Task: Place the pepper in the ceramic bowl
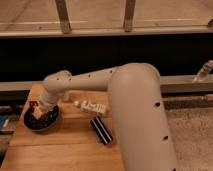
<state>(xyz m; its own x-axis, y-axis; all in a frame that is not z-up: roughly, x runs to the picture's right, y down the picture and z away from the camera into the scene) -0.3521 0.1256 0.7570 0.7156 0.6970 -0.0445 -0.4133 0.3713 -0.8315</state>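
We see the end effector (38, 109) low over the bowl (41, 120), near the left edge of the counter (65, 145). Its tip sits above the bowl's left half, but the arm's wrist covers most of it, so we cannot tell how far it is open or whether it has hold of anything. A small dark red shape, which we take for the pepper (34, 105), shows right at the tip, above the bowl's left rim; we cannot tell whether it rests in the bowl or hangs just above it.

The bowl is a shallow dark dish standing on the wooden counter close to the left edge, about midway between the far and near edges. The wrist hides its far rim.

Further out, the cream arm (95, 80) runs from the wrist up and to the right across the far part of the counter, then bends into a thick segment that fills the right side and hides the counter's right edge.

Just beside the bowl toward the middle, a small whitish item (91, 106) lies on its side under the arm. Nearer the front edge, a striped block (101, 130) lies at an angle, apart from the bowl and touching the arm's outline on its right.
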